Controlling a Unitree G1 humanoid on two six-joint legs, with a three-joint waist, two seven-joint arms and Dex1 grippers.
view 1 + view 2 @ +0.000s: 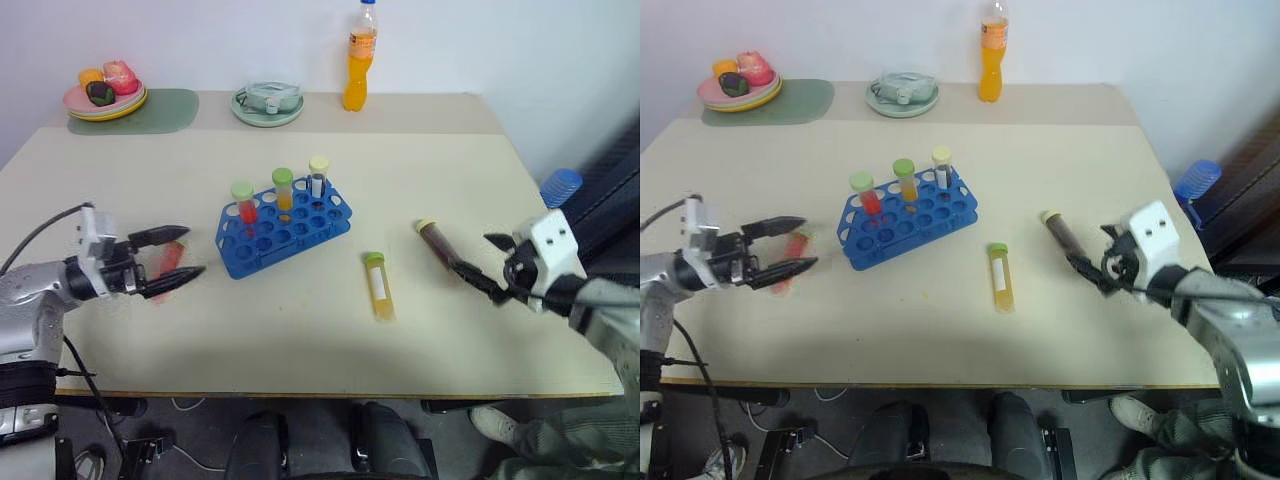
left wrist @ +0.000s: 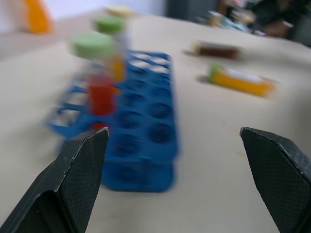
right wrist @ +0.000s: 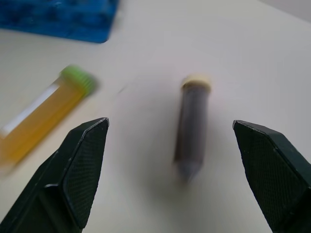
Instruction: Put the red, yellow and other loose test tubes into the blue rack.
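Progress: three capped tubes stand upright in the back row of my blue rack [image 1: 283, 229], near the middle of the surface [image 1: 300, 330]: one with red fill [image 1: 245, 207], one with orange-yellow fill [image 1: 284, 191], one pale-capped [image 1: 318, 177]. Three tubes lie loose, so I judge the job about half done. A red tube [image 1: 170, 262] lies towards the left edge, beside the rack; a yellow tube with green cap [image 1: 379, 285] lies right of the rack, nearer the front edge; a dark brown tube [image 1: 438, 245] lies further right. My left pincer [image 1: 168, 258] is spread wide, fingers either side of the red tube as seen from above, gripping nothing; contact I cannot confirm. My right pincer [image 1: 478, 262] is likewise wide open and empty, aimed at the brown tube's pointed end.
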